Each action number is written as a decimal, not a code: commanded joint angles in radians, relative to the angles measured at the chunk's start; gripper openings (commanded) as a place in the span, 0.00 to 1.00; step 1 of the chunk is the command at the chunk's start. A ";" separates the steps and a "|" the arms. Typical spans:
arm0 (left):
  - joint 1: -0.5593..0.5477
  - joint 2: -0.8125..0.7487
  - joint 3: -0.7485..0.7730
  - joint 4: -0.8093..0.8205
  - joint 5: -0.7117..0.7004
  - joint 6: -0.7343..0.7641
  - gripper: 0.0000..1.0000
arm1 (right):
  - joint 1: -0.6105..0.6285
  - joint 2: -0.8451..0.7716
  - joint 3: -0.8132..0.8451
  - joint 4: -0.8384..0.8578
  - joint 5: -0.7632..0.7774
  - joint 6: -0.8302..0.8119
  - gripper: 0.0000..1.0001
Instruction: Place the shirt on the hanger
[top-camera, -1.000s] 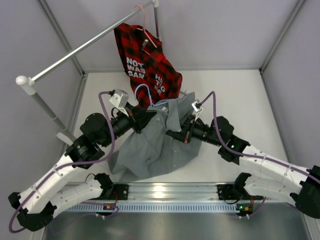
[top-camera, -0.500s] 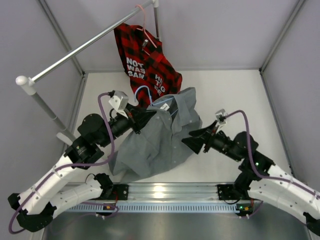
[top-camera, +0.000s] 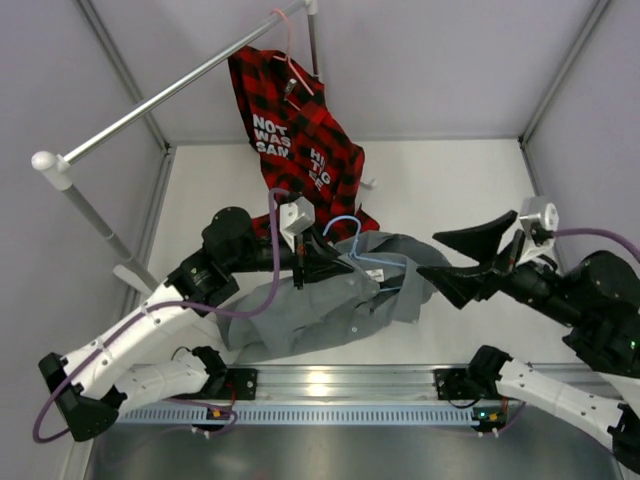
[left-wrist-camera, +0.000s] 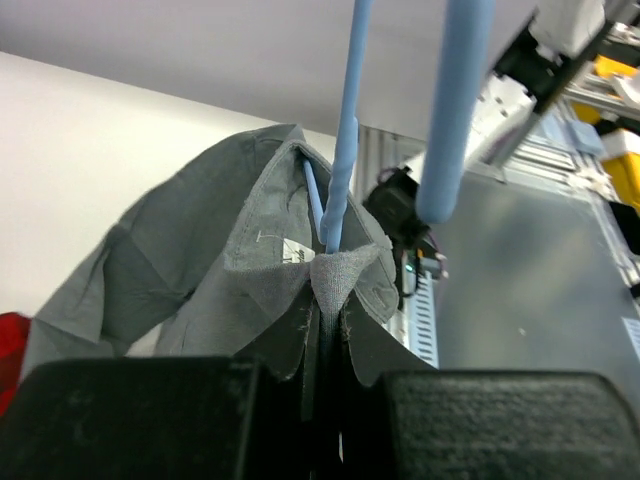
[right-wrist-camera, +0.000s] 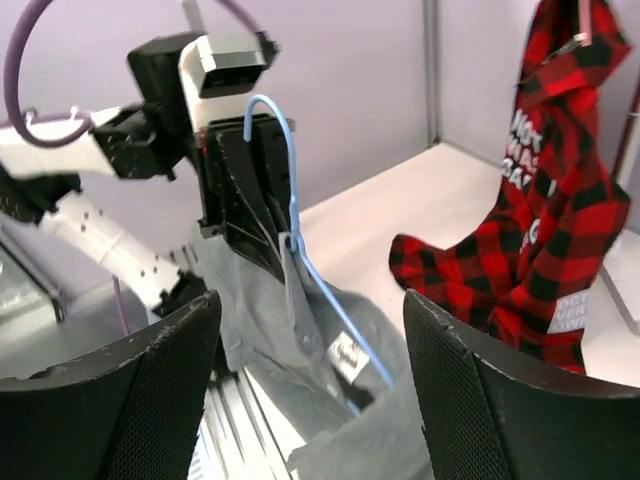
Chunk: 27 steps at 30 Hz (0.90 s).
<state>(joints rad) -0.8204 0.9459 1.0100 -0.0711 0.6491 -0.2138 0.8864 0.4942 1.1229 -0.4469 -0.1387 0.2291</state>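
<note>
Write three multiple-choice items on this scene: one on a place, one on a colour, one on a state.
1. The plaid shirt hangs from: A. a wall hook; B. the metal rail; C. a shelf.
2. The hanger in the collar of the grey shirt is: A. light blue; B. green; C. black.
3. The right gripper is: A. shut on cloth; B. shut on a cable; C. open, holding nothing.
Answers: B, its top sits at the rail; A, the rod through the collar is pale blue; C, its fingers stand wide apart, clear of the shirt.
</note>
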 joint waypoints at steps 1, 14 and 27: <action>-0.002 0.022 0.030 0.160 0.234 -0.041 0.00 | 0.006 0.130 0.072 -0.098 -0.139 -0.103 0.70; -0.005 0.097 0.050 0.174 0.371 -0.093 0.00 | 0.006 0.389 0.072 0.247 -0.553 0.016 0.55; -0.006 0.007 0.110 0.011 0.152 0.026 0.87 | 0.006 0.371 0.020 0.338 -0.359 0.012 0.00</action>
<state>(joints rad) -0.8261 1.0340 1.0279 -0.0265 0.9401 -0.2615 0.8841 0.9104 1.1416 -0.1333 -0.6090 0.2619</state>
